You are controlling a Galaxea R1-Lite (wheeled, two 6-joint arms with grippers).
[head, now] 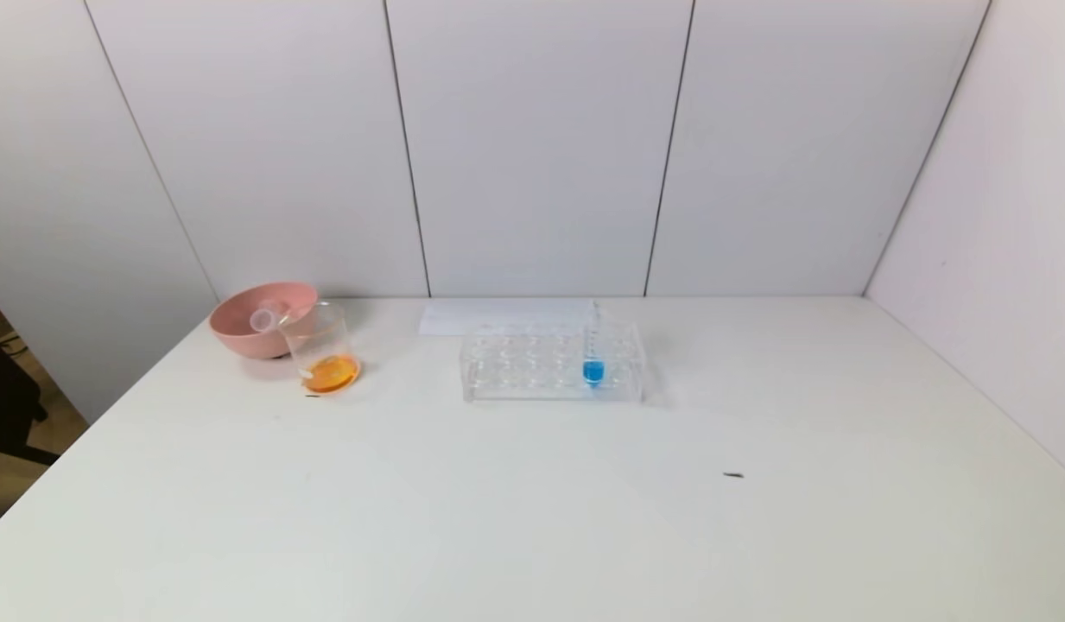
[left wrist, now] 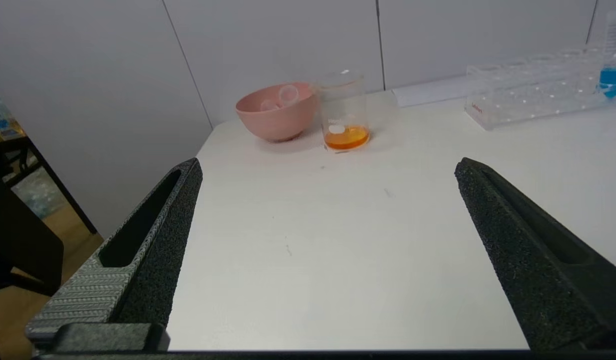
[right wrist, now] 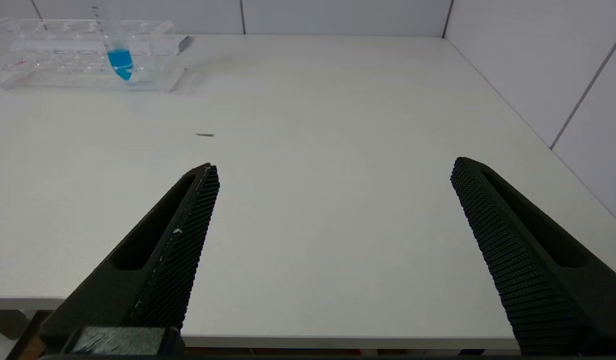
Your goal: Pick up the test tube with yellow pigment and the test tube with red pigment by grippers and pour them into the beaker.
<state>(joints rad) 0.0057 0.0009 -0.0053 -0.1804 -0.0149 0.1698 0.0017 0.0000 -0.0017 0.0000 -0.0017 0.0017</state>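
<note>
Bowl (head: pixel 260 320) in pink, one only, sits far left near the wall at about ten o'clock on the table, with two emptied clear tubes (left wrist: pixel 283 95) lying inside it. One beaker (head: pixel 322 345) stands just beside it on the right, holding orange liquid (head: pixel 331 373) at the bottom. One clear rack (head: pixel 552 363) lies at twelve o'clock, carrying a single blue-tipped tube (head: pixel 593 350) upright toward its right end. One white paper sheet (head: pixel 497 315) lies behind the rack. Left gripper (left wrist: pixel 327 170) hovers at the near table edge, jaws spread wide, holding nothing; right gripper (right wrist: pixel 332 170) likewise, spread and empty. The white tabletop (head: pixel 532 501) bears two small dark specks. Pale panelled walls (head: pixel 532 147) enclose it.
</note>
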